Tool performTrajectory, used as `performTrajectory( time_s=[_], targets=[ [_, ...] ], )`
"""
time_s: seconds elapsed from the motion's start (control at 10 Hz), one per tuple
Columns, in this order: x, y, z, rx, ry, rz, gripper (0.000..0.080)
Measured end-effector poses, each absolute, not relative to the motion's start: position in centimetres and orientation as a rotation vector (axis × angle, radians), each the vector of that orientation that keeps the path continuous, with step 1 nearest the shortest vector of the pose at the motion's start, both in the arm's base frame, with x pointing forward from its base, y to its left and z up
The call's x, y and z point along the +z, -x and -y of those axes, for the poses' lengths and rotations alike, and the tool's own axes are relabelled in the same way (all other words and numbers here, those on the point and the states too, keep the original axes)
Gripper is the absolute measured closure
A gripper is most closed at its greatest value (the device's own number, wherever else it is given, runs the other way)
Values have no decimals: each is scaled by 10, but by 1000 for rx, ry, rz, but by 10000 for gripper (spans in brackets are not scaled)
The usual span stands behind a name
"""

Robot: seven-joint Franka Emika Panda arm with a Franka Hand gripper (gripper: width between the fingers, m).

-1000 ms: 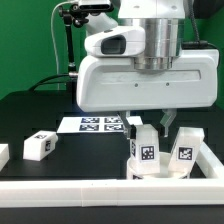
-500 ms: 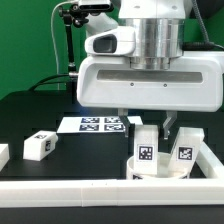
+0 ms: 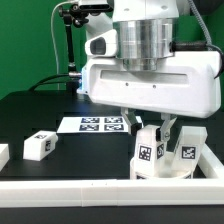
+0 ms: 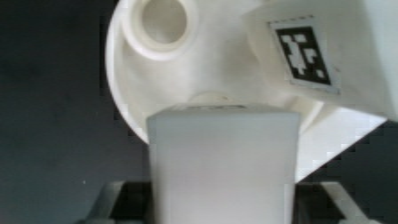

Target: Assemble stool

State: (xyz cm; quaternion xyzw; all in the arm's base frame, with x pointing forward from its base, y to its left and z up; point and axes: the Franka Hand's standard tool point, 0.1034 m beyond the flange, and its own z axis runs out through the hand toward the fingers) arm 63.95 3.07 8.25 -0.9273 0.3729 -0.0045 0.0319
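The round white stool seat [image 3: 168, 171] lies at the front on the exterior view's right. Two white tagged legs stand on it: one [image 3: 148, 152] between my fingers, the other [image 3: 187, 151] beside it to the right. My gripper [image 3: 150, 130] is shut on the top of the first leg, which stands upright. In the wrist view the held leg [image 4: 222, 160] fills the space between the fingers [image 4: 121, 200], over the seat [image 4: 214, 70] with its round hole [image 4: 164, 25] and a tag [image 4: 302, 50]. A loose leg [image 3: 40, 146] lies on the left.
The marker board [image 3: 95, 124] lies flat behind the seat. White border rails run along the front [image 3: 90, 190] and the right side [image 3: 213, 150]. Another white part [image 3: 3, 153] shows at the left edge. A black stand [image 3: 68, 45] rises at the back.
My hand has turned about its vertical axis, and the held leg has turned with it on the seat. The seat and the second leg have shifted slightly right; the other parts have not moved.
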Motion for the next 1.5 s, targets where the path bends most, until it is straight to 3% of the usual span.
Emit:
performTrajectory(
  time_s=[1.5],
  targets=[
    [80,-641,-46,-18,1872,-2327,462]
  ],
)
